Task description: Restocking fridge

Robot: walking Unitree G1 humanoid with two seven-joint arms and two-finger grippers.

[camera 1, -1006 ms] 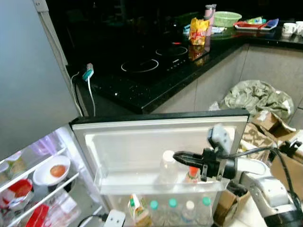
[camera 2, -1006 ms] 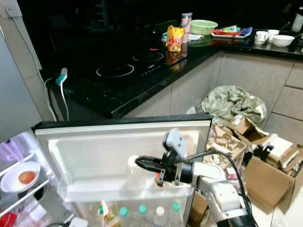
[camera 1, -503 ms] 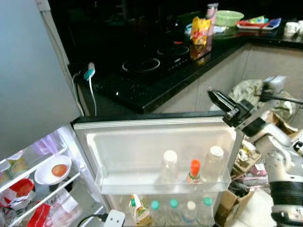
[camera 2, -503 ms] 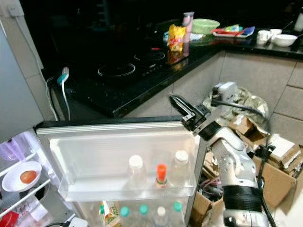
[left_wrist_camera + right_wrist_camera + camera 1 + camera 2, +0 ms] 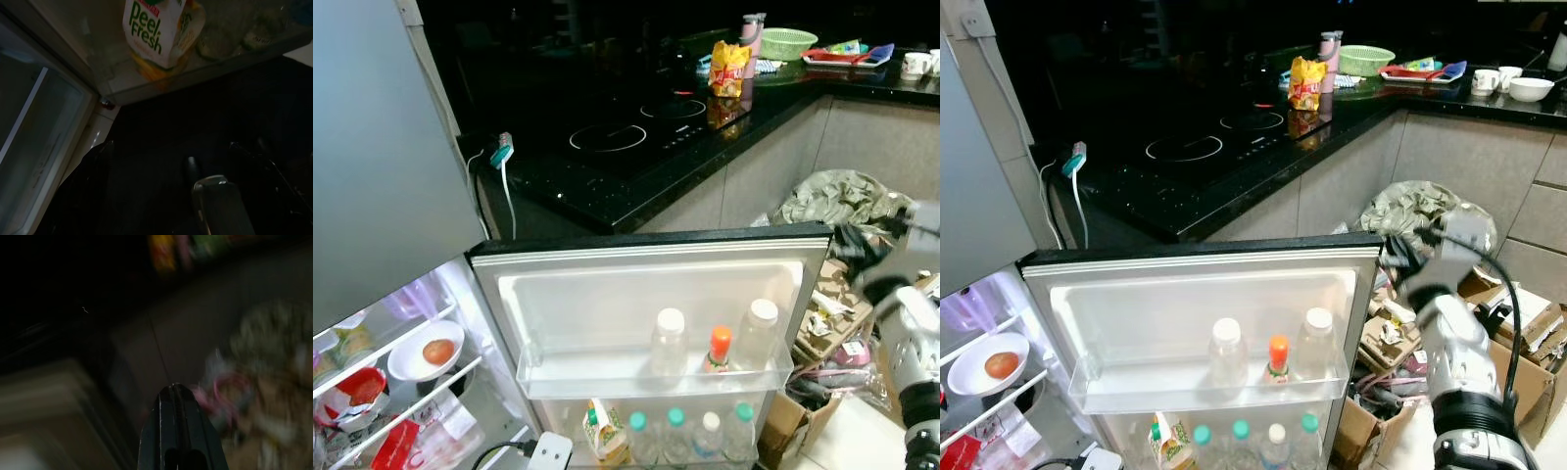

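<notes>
Being blurred at frame right, right gripper (image 5: 176, 431) is seen pressed together, empty; clear bottle (image 5: 1313, 343) is judged light, slippery, best gripped mid-body.

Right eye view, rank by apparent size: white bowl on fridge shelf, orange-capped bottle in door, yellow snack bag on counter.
1. white bowl, clearly largest.
2. yellow snack bag, 3. orange-capped bottle; the bag sits farther away, yet looks larger.
</notes>
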